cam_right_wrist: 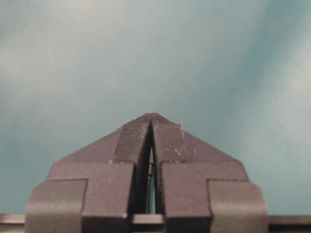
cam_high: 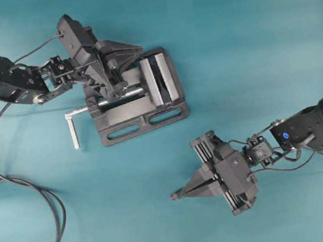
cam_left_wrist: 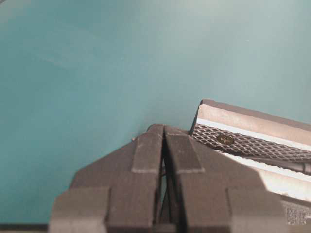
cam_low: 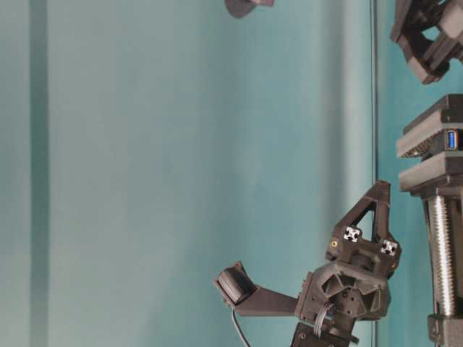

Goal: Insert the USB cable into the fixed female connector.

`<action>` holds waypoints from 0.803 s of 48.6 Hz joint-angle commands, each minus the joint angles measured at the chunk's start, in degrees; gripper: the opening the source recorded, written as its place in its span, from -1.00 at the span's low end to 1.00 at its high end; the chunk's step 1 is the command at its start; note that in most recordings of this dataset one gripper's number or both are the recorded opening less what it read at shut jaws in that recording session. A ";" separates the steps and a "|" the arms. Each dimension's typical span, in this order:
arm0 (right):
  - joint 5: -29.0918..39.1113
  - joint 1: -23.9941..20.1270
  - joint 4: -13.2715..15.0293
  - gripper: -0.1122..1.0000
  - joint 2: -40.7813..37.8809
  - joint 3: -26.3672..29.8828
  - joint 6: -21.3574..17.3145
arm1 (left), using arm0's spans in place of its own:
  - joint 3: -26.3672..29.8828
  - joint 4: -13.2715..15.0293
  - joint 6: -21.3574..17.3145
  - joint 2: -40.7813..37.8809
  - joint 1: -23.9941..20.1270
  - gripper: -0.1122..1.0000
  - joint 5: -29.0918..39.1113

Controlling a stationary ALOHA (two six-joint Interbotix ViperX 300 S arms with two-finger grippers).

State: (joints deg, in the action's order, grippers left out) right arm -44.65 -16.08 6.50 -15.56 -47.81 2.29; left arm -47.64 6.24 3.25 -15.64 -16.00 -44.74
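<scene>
**A:** Status? Start big.

**B:** Teal table (cam_high: 246, 37), nothing on it but the grey vise (cam_high: 165, 81) left of centre and a dark looped cable (cam_high: 57, 214) trailing off the left edge. The vise is the only holder here. In the table-level view its two plates pinch the fixed female connector (cam_low: 451, 139), blue tongue facing out. Nothing else is in it.

**A:** Arms?

**B:** Left gripper (cam_high: 138, 49) hangs over the back of the vise, fingers pressed together and empty. Its wrist view shows the knurled vise plate just beside the tips. Right gripper (cam_high: 177, 195) is well apart from the vise, lower right, fingers also together with nothing between them.

**A:** USB cable?

**B:** I can't pick out a plug in any view. The loop on the left might be it or might be arm wiring; I can't tell. Neither gripper has it.

**A:** So step in hand is the pickup.

**B:** My read too, nothing done yet. Advice:
- Find the plug end first and open wide before descending.
- Grip the plug body just behind the metal shell, not the cord, or it will flop.
- Keep it flat and square to the socket mouth.
- Keep the other gripper off the vise handle.
- The socket is tiny, so a small tilt will probably jam it.
</scene>
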 commanded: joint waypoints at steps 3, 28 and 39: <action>-0.53 -0.88 0.00 -0.79 1.23 1.67 -0.97 | 0.88 -0.97 -0.35 2.81 1.23 -0.75 0.18; -0.26 -0.97 -0.09 -0.79 1.85 0.09 -10.11 | -6.50 -1.05 0.62 13.62 4.92 -0.83 5.54; -0.35 -0.35 0.00 -0.79 1.85 0.44 -10.02 | -12.30 -1.05 0.62 25.75 7.38 -0.77 10.46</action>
State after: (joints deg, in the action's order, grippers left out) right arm -44.65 -16.88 6.50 -15.47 -48.08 -7.73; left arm -58.80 5.45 3.43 5.36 -9.32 -35.77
